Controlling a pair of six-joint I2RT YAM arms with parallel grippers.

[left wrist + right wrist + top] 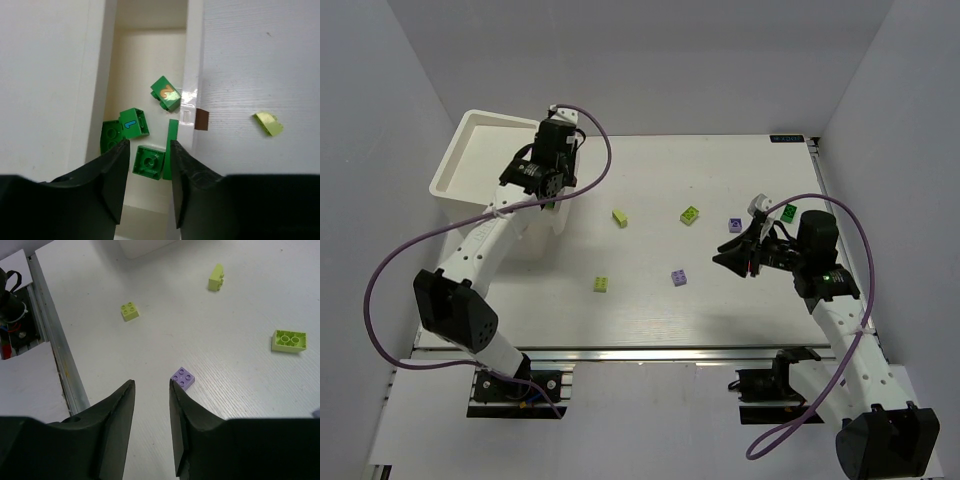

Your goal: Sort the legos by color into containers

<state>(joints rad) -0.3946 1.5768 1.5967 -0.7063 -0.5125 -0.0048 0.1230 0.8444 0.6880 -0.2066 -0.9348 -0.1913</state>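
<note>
1. Right wrist view: the right gripper (151, 385) is hanging released and empty over the worktop (150, 340), a lavender lego (183, 378) lying just ahead.
2. Left wrist view alone: the left gripper (150, 145) is hovering released above the drawer (194, 60), dark green legos (166, 93) lying inside.
3. Only the top view is showing a stray green lego (787, 212) near the worktop's right edge.

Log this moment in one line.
left gripper open over drawer of green legos | right gripper open, empty, near lavender lego | yellow-green legos on table

A robotics lab cell — plain white walls (380, 120), aluminium-framed table (650, 170), two bolted arms (485, 245).
</note>
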